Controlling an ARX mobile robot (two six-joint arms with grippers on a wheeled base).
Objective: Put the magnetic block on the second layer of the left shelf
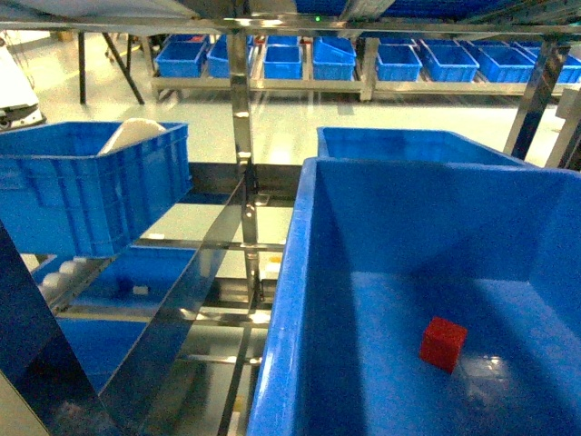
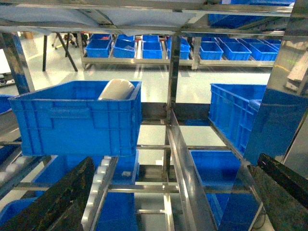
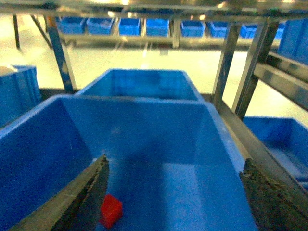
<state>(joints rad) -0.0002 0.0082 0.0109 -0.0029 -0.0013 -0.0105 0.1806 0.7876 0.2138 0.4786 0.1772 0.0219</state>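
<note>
The magnetic block (image 1: 443, 344), a small red cube, lies loose on the floor of a large smooth-walled blue crate (image 1: 304, 272). That crate stands on a tier of the steel rack, the left shelf second layer, whose rails are hidden under it. In the right wrist view my right gripper (image 3: 175, 161) hangs open above the crate (image 3: 139, 130), and the cube (image 3: 110, 211) lies just beside its left finger (image 3: 89, 192), not held. My left gripper (image 2: 175, 159) is open and empty, facing the rack's steel rails (image 2: 180, 159). Neither gripper shows in the head view.
A smaller ribbed blue crate (image 1: 91, 186) with a white object (image 1: 132, 134) sits on the tier to the left. A second blue crate (image 1: 408, 143) stands behind the large one. A steel post (image 1: 241, 91) and divider rail (image 1: 182, 300) separate the bays. More blue crates (image 2: 216, 166) lie lower.
</note>
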